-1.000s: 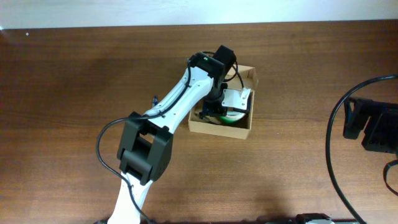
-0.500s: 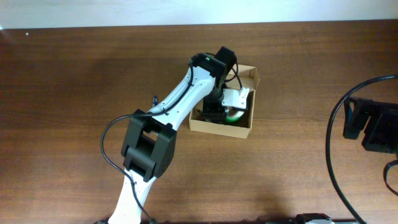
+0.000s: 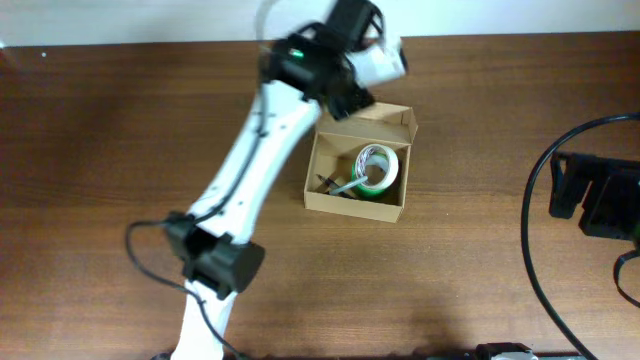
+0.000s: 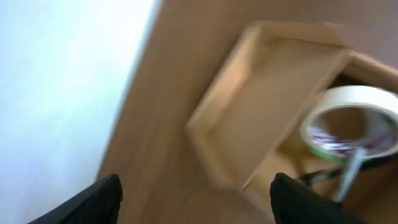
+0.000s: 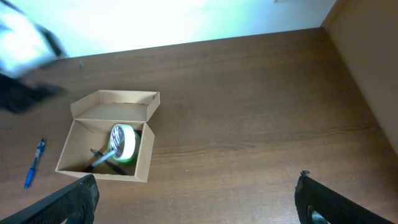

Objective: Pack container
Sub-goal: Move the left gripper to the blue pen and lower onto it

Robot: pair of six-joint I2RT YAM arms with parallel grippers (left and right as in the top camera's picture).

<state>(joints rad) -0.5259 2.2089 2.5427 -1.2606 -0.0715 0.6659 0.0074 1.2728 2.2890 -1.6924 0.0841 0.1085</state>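
1. Lifting clear of the container (image 3: 352, 207), where it was reaching inside a second ago, the left arm (image 3: 255, 155) is swinging toward the far edge of the worktop (image 3: 120, 150).
2. Left fingers (image 4: 102, 199) are standing spread and empty; right fingers (image 5: 68, 202) are gaping too, well off to the side.
3. The container is sitting mid-worktop, flap open, holding a tape roll (image 3: 377, 165) and a dark pen (image 3: 338, 187).
4. Packing is probably continuing: a blue pen (image 5: 34, 163) is lying near the box, likely calling for fetching, then closing the flap.
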